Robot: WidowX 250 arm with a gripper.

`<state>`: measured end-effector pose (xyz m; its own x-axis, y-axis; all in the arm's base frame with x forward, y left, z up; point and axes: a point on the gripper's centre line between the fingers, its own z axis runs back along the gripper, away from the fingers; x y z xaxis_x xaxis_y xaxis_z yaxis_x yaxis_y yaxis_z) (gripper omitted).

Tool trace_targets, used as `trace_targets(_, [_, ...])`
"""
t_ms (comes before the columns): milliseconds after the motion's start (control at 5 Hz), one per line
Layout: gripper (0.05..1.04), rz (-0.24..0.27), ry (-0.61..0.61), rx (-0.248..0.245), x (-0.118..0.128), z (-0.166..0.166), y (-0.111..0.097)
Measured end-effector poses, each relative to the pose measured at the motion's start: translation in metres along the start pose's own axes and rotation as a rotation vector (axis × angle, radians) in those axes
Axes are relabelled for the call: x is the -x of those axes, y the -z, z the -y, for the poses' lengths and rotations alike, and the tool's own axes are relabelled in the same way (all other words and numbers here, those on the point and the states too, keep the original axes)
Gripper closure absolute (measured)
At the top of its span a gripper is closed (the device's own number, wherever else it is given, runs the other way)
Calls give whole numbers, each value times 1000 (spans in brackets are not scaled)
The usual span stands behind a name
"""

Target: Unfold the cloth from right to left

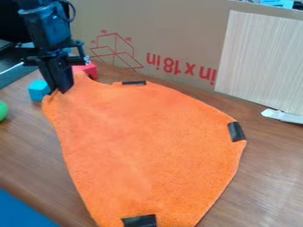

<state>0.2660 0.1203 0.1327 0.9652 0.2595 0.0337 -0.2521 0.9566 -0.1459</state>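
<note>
Cloth [148, 142] near blue cube [39, 90] and red block [89, 70], cardboard [177, 35] behind

A round green object [2, 110] is cut off at the left edge, a flat blue surface [21, 213] at the lower-left corner, the orange fabric cloth [142, 146] at the bottom. The black two-finger claw [61, 90] and cloth partly hide a red block [89, 70].

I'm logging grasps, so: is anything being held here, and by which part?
The orange cloth is held in the hand, by its corner at the upper left of the view, where the fabric bunches.
</note>
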Motion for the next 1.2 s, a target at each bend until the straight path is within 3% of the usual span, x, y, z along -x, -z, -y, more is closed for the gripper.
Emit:
trace_targets(200, [1010, -48, 5, -53, 9, -12, 13])
trace_targets(400, [866, -85, -23, -137, 16, -25, 21])
trace_targets(600, [606, -98, -41, -255, 17, -31, 23])
trace_targets(800, [260, -73, -56, -432, 14, -40, 24])
trace_targets(1000, [79, -32, -77, -562, 10, -48, 16])
trace_targets(1200, [81, -20, -52, -500, 7, -35, -10])
